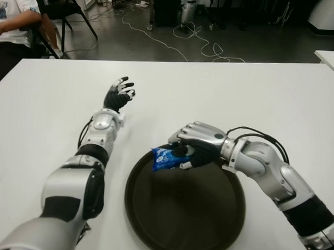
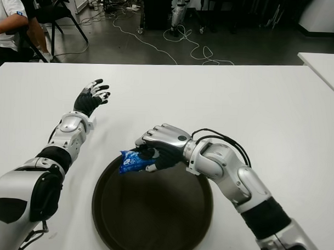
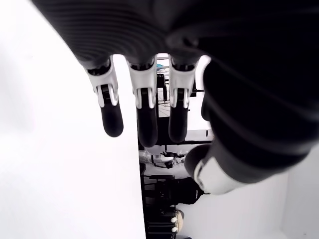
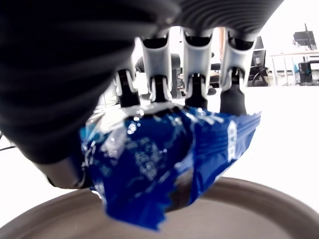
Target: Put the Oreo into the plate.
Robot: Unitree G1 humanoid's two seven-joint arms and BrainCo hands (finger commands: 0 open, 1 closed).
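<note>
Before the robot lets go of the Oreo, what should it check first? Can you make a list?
1. Oreo packet held firmly by the right hand: ok, the fingers are curled over the blue wrapper.
2. Packet above the plate: ok, but it hangs over the plate's far-left rim, not the middle.
3. Plate bare where the packet would land: ok, nothing lies in it.
4. Left hand out of the way: ok, it shows open on the white table, left of the plate and farther away.
5. Packet low enough to drop softly: cannot tell how high it is.
</note>
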